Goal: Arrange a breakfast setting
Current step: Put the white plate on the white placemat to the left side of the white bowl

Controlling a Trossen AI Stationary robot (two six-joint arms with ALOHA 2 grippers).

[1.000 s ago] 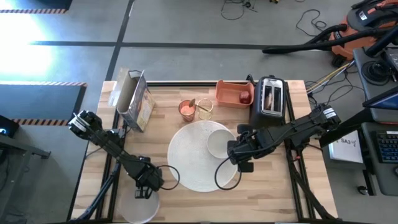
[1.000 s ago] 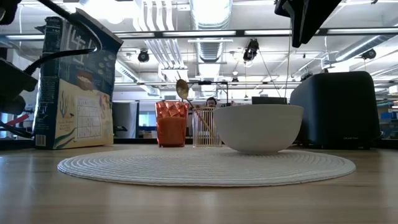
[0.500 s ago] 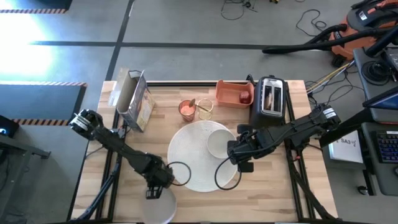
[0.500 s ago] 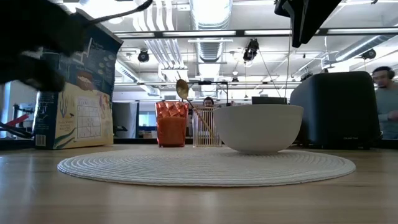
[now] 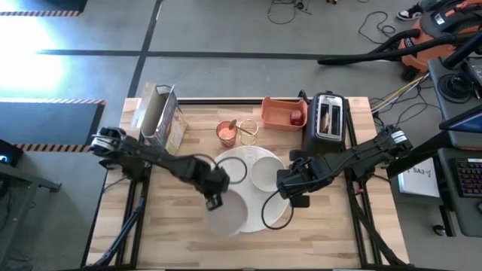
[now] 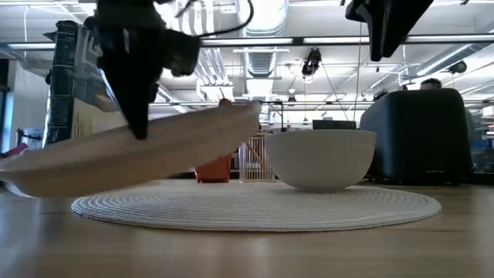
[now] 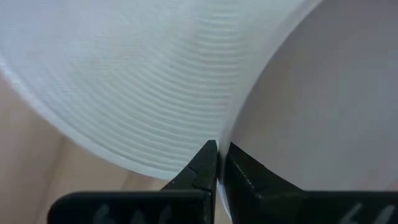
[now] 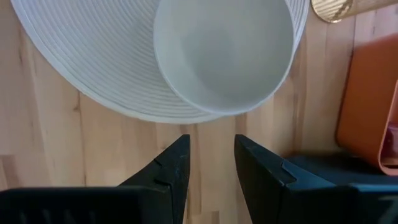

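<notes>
**Holding a plate over the mat: left arm at work, right arm parked**

Left arm reaches from the table's left edge across toward the centre, stretched low and nearly level in the high view. Left gripper point(image 5: 214, 197) sits over the left part of the large round white plate point(image 5: 260, 218), which looks like a ribbed, woven mat. Its jaws are pinched tight on the rim of the smaller white plate point(image 5: 227, 214); the left wrist view shows the two fingertips point(image 7: 205, 163) pressed together with the plate's edge between them.

Low view: the smaller white plate is off the table and tilted, its end nearest the camera lower, the far end raised toward the white bowl point(image 6: 320, 158). Plate and bowl look apart, though the gap cannot be judged well from this angle.

White bowl stands upright on the right rear part of the ribbed plate. Right gripper point(image 5: 290, 183) hovers just beside the bowl on its right, above the table; the arm comes in from the table's right edge, bent at the elbow. Right wrist view: jaws part-open with bare wood between the fingers point(image 8: 171, 171), holding nothing.

Behind the ribbed plate: pink-red cup point(image 5: 226, 132), and beside it a clear holder with the gold spoon point(image 5: 234, 126) leaning in it. Cereal box point(image 5: 160, 119) stands at rear left. Black toaster point(image 5: 327, 119) at rear right carries a brown toast slice point(image 5: 324, 117) in its slot. Orange tray point(image 5: 284, 113) beside the toaster holds a small dark-red fruit point(image 5: 296, 117).
</notes>
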